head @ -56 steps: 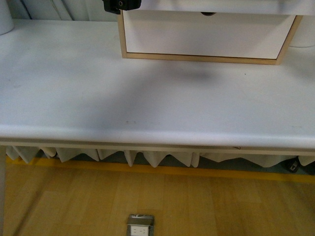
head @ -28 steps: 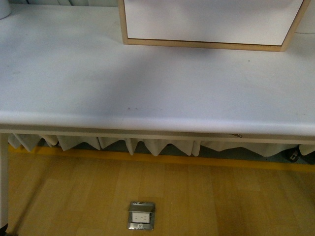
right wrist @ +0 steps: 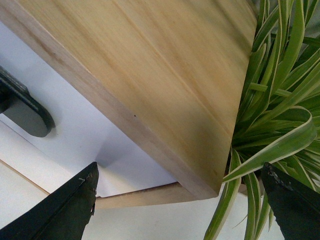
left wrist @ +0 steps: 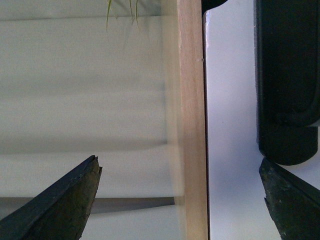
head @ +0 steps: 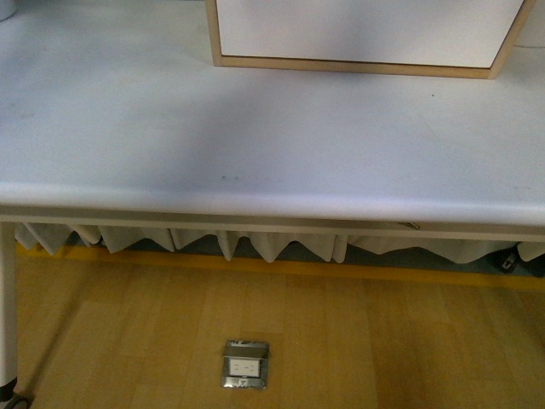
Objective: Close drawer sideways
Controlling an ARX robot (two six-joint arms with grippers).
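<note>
Far across the table [head: 255, 153], right at the top of the front camera's picture: a plain white front [head: 366, 30] in a light wood frame [head: 341, 66], cut off by the picture's edge. Down below the near table edge, a yellow stripe [head: 281, 267] along the floor and a metal socket box [head: 245, 365] set into the boards. Table leg [head: 7, 315] at the far left.

Over to the left wrist camera: left gripper [left wrist: 178, 165] spread wide, dark fingertips [left wrist: 65, 200] well apart, clamped on nothing. Between them, the frame's upright wooden edge. Just beside that edge, the drawer [left wrist: 230, 150], white front facing the camera, with its black bar handle [left wrist: 285, 75] ending close to one fingertip. Touching or not, impossible to tell. Same for how far out the drawer stands.

Now the right wrist camera: right gripper [right wrist: 178, 170] also wide apart and empty. Wooden top of the frame filling most of the view, the drawer's white front under it with the rounded end of the handle showing. Striped green plant [right wrist: 280, 100] just beside the frame's corner.
</note>
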